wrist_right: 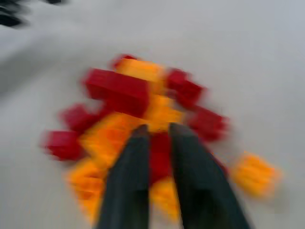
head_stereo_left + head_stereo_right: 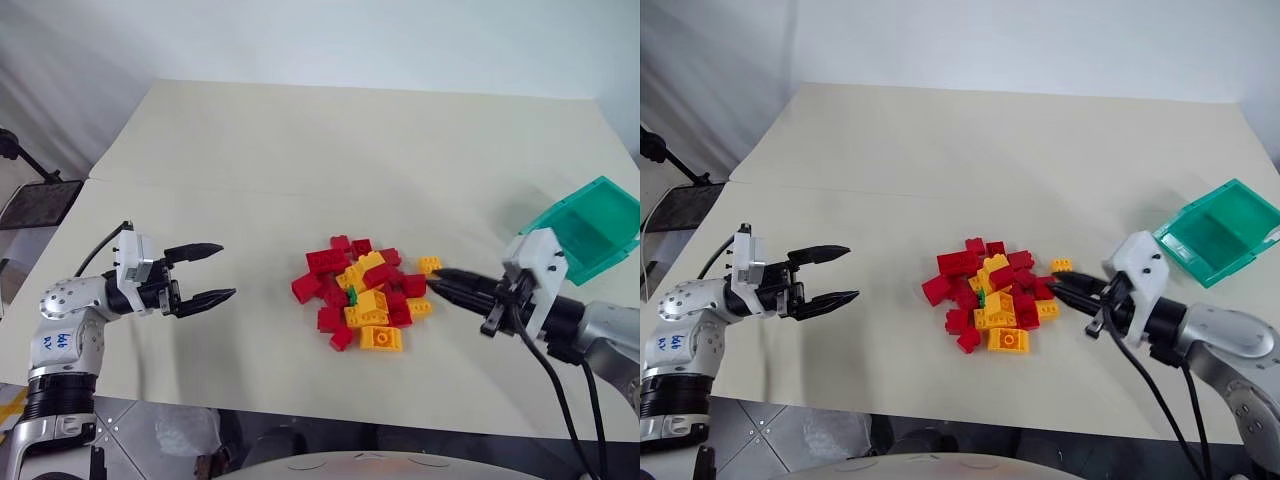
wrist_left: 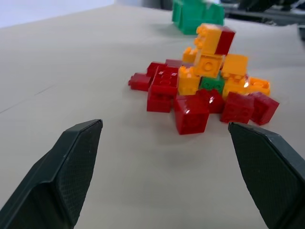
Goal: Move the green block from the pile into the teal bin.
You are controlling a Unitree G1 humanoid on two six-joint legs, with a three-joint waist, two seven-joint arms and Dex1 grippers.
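The pile (image 2: 362, 294) of red and yellow bricks lies in the middle of the table. The green block (image 2: 352, 296) sits wedged among them, mostly covered, and its face shows under yellow bricks in the left wrist view (image 3: 212, 83). The teal bin (image 2: 590, 225) rests tilted at the table's right edge. My right gripper (image 2: 436, 283) is shut with nothing in it, and its tips point at the right side of the pile. My left gripper (image 2: 228, 270) stands open and level to the left of the pile, well apart from it, with its fingers (image 3: 71, 167) spread wide.
A single yellow brick (image 2: 429, 264) lies just right of the pile, close to my right gripper's tips. Bare tabletop (image 2: 300, 160) stretches behind the pile and between it and my left gripper. A dark stand (image 2: 35, 200) is off the table's left edge.
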